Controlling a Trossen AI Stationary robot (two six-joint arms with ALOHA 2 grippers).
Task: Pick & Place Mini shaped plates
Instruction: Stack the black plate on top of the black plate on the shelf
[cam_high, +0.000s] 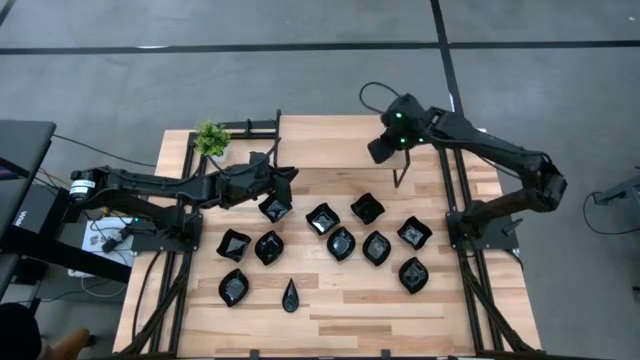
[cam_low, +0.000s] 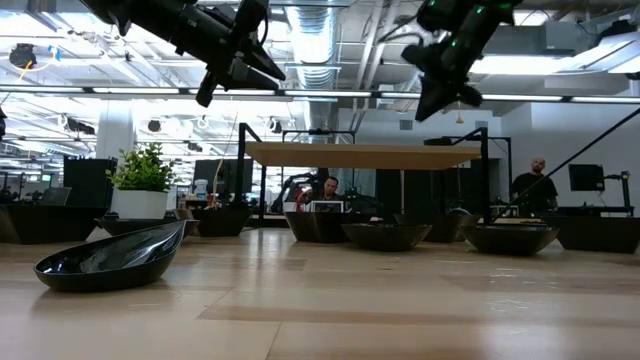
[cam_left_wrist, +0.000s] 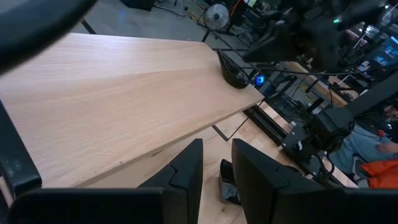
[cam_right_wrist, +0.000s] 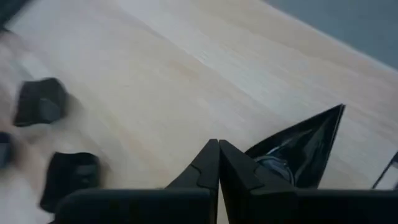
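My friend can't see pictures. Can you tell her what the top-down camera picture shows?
Eleven small black plates lie spread on a wooden table. The left gripper hovers over one plate, the right gripper hangs near the far edge, and a green plant sits in a corner.

Blurred plates (cam_right_wrist: 40, 101), right wrist view.

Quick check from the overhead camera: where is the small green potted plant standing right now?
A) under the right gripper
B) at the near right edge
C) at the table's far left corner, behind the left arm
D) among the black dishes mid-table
C: the potted plant stands at the table's far left corner, behind the left arm, apart from the black dishes.
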